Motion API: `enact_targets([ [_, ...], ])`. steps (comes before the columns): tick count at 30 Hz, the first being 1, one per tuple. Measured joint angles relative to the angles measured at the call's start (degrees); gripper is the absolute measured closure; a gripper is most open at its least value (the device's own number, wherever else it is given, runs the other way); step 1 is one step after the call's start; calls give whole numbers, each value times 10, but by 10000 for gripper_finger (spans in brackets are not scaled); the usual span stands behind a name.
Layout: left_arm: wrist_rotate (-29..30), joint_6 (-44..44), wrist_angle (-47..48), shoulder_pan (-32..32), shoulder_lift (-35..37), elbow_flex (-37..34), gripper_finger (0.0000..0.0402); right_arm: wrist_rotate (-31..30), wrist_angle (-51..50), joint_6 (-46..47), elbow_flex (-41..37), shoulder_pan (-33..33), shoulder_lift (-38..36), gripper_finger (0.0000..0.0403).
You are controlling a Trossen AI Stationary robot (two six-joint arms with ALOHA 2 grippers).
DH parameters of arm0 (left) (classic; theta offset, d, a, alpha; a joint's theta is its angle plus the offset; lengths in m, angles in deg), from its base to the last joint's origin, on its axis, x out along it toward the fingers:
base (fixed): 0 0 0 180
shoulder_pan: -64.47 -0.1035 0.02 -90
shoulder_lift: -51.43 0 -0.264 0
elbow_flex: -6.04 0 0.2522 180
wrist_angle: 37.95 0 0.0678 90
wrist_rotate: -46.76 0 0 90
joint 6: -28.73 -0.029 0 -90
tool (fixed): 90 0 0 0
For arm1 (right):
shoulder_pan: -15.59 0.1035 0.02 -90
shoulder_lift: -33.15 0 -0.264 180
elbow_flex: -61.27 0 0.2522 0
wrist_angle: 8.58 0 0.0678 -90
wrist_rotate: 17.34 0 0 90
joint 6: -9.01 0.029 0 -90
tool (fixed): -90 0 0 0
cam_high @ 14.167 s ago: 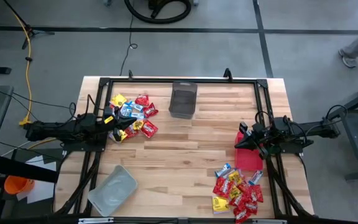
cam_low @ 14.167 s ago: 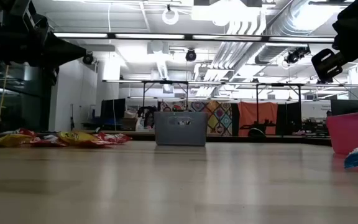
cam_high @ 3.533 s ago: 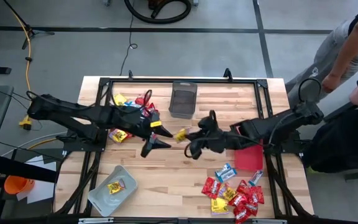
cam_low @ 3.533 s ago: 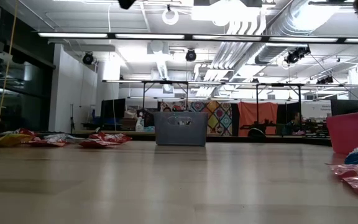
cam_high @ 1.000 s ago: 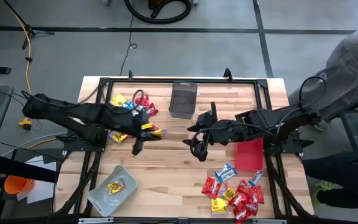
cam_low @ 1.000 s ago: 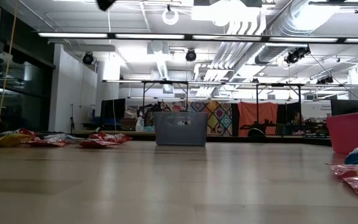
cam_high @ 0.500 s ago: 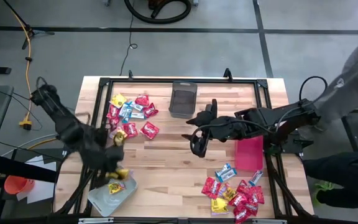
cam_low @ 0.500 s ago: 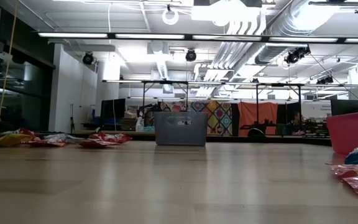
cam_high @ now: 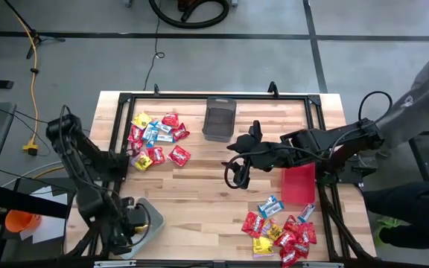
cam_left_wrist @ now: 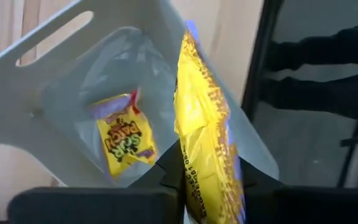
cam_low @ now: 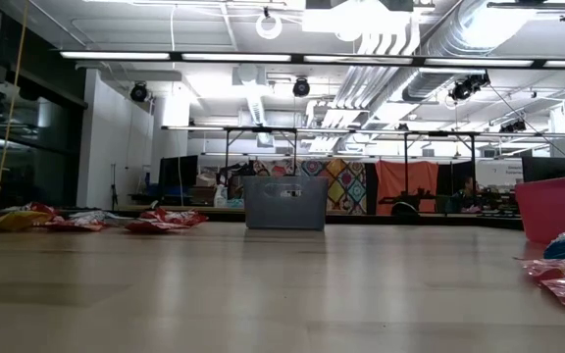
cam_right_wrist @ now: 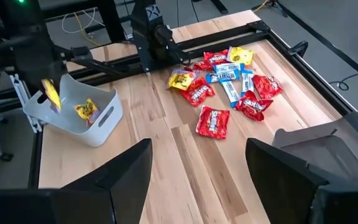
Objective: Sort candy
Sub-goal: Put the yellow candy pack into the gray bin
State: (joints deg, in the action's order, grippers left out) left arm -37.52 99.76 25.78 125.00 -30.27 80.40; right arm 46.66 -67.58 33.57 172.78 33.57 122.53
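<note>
The left claw (cam_left_wrist: 210,186) is over the clear grey bin (cam_left_wrist: 61,68) at the worktop's front-left corner, its fingers nipping the lower edge of a yellow candy packet (cam_left_wrist: 207,137); a second yellow packet (cam_left_wrist: 122,134) lies inside. The right claw (cam_high: 237,173) waits wide open and empty above the middle of the worktop. These packets look light, soft and slippery, so a crimped edge is probably the safest place to take hold.
</note>
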Motion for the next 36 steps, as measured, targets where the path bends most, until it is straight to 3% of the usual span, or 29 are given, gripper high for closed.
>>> enact_targets([
  [12,-42,-22,23,-28,10,0,233,0,0,0,0,0,0,148],
  [16,-38,-33,54,-52,68,0,199,10,-2,0,0,0,0,148],
  [19,4,-57,64,-90,134,0,188,25,-21,5,0,0,-1,148],
  [24,115,-109,73,-195,235,0,186,25,-58,46,0,-1,-7,148],
  [28,186,-130,157,-322,267,0,186,25,-97,87,0,-1,-7,148],
  [31,186,-167,225,-430,259,-1,186,25,-126,116,-1,0,-7,148],
  [36,120,-216,231,-556,223,-52,186,25,-141,140,-1,0,-7,148],
])
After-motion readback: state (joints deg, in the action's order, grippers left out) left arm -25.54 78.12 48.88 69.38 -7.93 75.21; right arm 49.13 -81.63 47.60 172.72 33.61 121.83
